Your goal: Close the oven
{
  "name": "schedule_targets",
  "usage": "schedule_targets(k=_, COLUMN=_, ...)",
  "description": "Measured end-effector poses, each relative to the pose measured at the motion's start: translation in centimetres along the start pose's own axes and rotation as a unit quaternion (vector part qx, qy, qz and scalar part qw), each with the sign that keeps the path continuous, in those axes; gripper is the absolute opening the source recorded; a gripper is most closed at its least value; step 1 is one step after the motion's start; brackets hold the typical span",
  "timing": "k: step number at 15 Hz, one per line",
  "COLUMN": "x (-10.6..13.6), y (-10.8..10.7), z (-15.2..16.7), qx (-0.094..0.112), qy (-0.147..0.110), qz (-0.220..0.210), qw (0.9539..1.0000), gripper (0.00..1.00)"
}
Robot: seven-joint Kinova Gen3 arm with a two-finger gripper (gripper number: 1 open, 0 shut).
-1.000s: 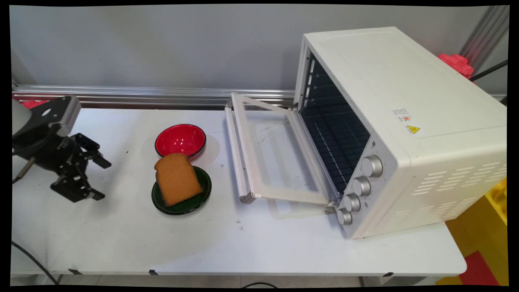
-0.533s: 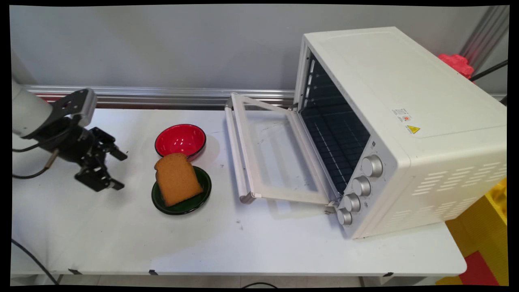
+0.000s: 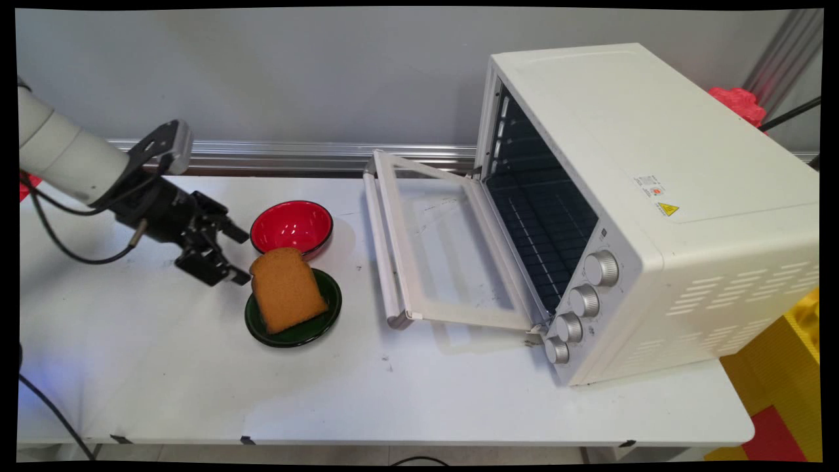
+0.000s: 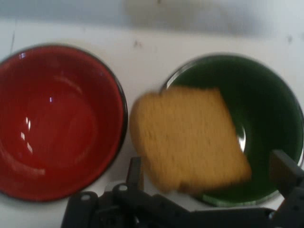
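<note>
Beside the green bowl (image 3: 308, 330), gripper (image 3: 240, 258) spread open, nearing toast (image 3: 286, 288) (empty-handed)

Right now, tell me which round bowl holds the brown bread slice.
The green bowl, nearer the camera, holds the bread slice; the red bowl behind it sits empty.

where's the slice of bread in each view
Main view: the slice of bread lies left of centre, leaning on the green bowl, just right of the open tool.
Hand view: bread at centre, over the green bowl.
Shared landmark: the red bowl beside it.
</note>
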Motion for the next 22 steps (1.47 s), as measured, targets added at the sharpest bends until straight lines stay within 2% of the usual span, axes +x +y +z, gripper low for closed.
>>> schedule_targets(k=4, x=1.4, y=-0.6, z=0.8, qx=-0.01, qy=0.032, qz=-0.016, qw=0.9993, gripper=1.0)
schedule_targets(k=11, x=2.7, y=-1.4, z=1.7, qx=-0.016, qy=0.061, qz=-0.025, qw=0.9977, gripper=1.0)
schedule_targets(k=12, x=2.8, y=-1.4, z=1.8, qx=-0.016, qy=0.063, qz=-0.026, qw=0.9976, gripper=0.0)
schedule_targets(k=22, x=3.7, y=-1.9, z=3.4, qx=-0.019, qy=0.08, qz=-0.032, qw=0.9961, gripper=0.0)
